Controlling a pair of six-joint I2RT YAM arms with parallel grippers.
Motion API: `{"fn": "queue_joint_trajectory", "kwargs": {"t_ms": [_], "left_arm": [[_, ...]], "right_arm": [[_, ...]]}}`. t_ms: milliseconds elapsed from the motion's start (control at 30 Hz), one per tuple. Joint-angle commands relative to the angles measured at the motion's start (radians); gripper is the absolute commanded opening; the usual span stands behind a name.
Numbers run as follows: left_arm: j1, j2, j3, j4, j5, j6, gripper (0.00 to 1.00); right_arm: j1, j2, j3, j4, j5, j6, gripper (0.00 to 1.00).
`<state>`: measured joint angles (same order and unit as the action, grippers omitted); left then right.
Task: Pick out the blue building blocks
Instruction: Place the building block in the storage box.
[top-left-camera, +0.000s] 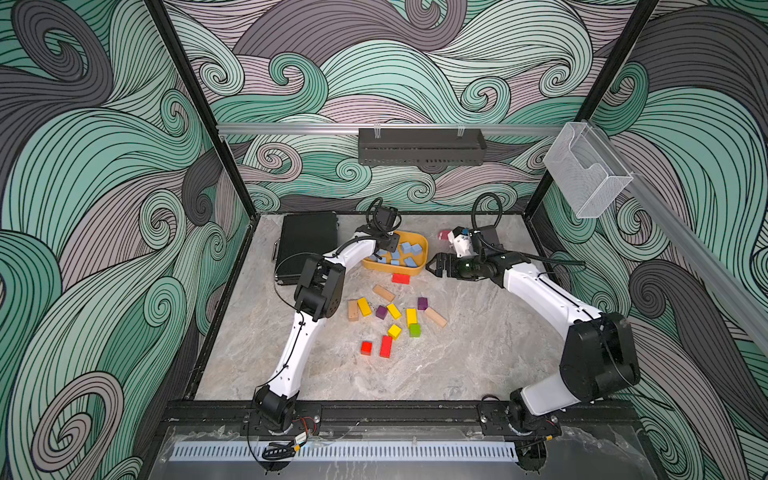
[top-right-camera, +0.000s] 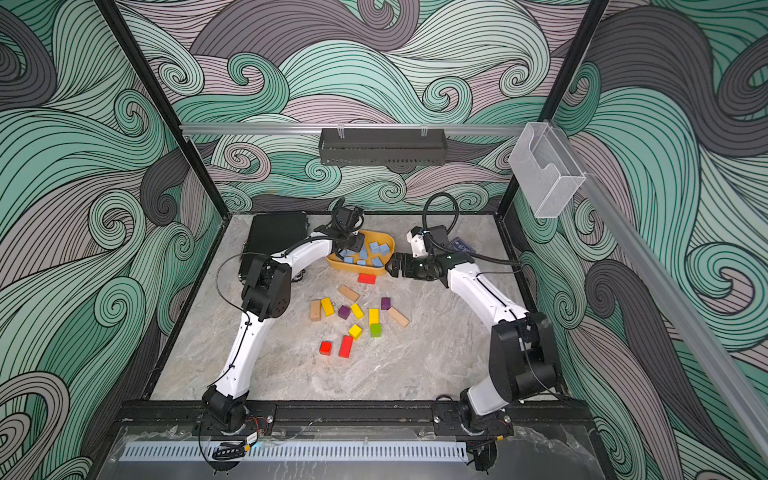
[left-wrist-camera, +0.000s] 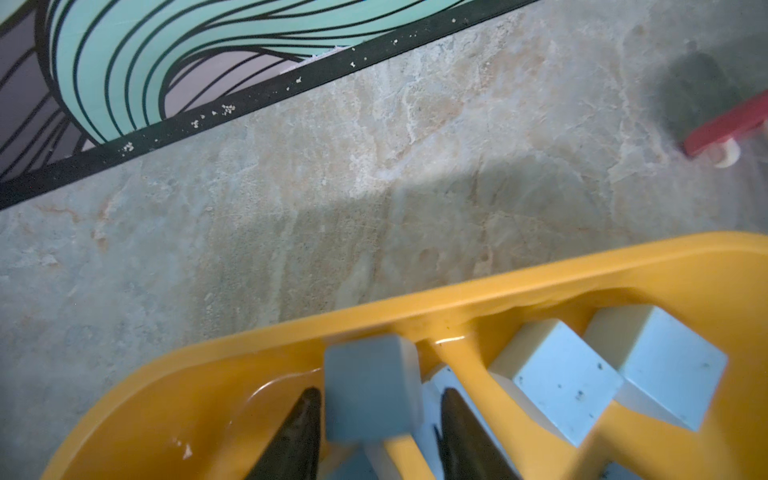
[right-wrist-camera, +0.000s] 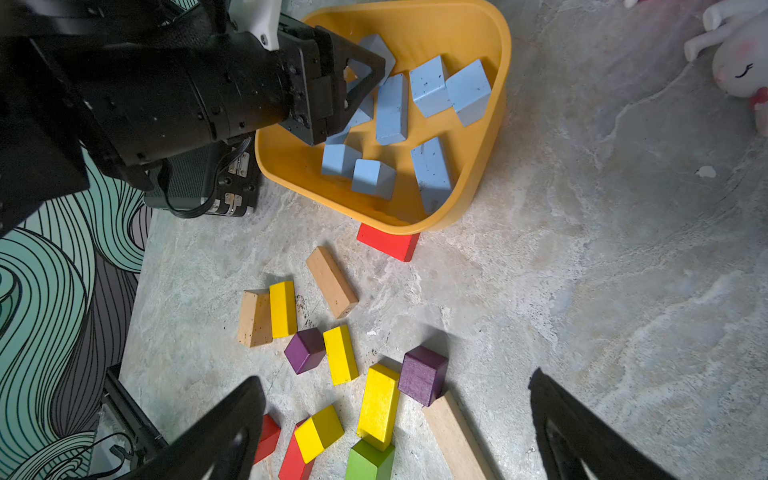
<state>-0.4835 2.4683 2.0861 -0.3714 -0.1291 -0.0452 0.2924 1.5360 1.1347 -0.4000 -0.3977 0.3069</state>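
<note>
As both arms reached in from the near edge, the table (top-left-camera: 478, 353) between them carried the other colours. Nearest: red cube (top-left-camera: 366, 348) and red brick (top-left-camera: 386, 346) side by side, cube on the left. Just beyond: yellow cube (top-left-camera: 394, 331), with the green cube (top-left-camera: 414, 330) to its right, up against the near end of one of the yellow bricks (top-left-camera: 411, 316). Further out, a loose band of yellow bricks, purple cubes (top-left-camera: 381, 311) and wood bricks (top-left-camera: 435, 317). At its left end a wood brick and a yellow brick lay touching, long sides together. Far red brick (right-wrist-camera: 388, 243) touched the tray's (right-wrist-camera: 505, 62) near rim, partly tucked under it.

Right gripper (right-wrist-camera: 395, 378) hovered just right of the tray, pointing left, jaws spread wide, nothing between them.

Blue blocks (right-wrist-camera: 390, 108) in view all lay inside the yellow tray, far middle of the table: cubes and bricks in a loose heap, some leaning on each other.

Left gripper (left-wrist-camera: 380, 392) was over the tray's left part, tips below the rim. Blue cube (left-wrist-camera: 370, 395) sat between its fingers (left-wrist-camera: 461, 419). Jaws stood wider than the cube, with a gap on one side, so no clamp. Whether the other finger touched it, couldn't tell.

Far left: black case (top-left-camera: 307, 245) by the back corner. Right of the tray, farther back: plush toy (right-wrist-camera: 739, 62), and near it a navy packet (top-right-camera: 463, 246) behind the right wrist.
</note>
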Motion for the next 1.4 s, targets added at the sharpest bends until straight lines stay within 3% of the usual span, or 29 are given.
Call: {"fn": "queue_joint_trajectory", "kwargs": {"t_ms": [0,533,1067,1367], "left_arm": [[0.006,0.009,0.023,-0.016,-0.009,0.000,0.55],[0.006,-0.125,-0.014,-0.041,0.036,-0.035,0.72],[0.006,-0.460,-0.304,0.008,0.030,-0.055,0.93],[0.006,-0.723,-0.552,0.052,-0.126,-0.057,0.99]], "right_arm": [[-0.005,0.003,0.005,0.013,-0.011,-0.001,0.99],[-0.005,-0.047,0.007,-0.011,-0.006,-0.014,0.99],[-0.005,-0.201,-0.053,-0.025,0.021,-0.024,0.99],[-0.005,-0.334,-0.111,0.030,0.139,-0.045,0.99]]}}
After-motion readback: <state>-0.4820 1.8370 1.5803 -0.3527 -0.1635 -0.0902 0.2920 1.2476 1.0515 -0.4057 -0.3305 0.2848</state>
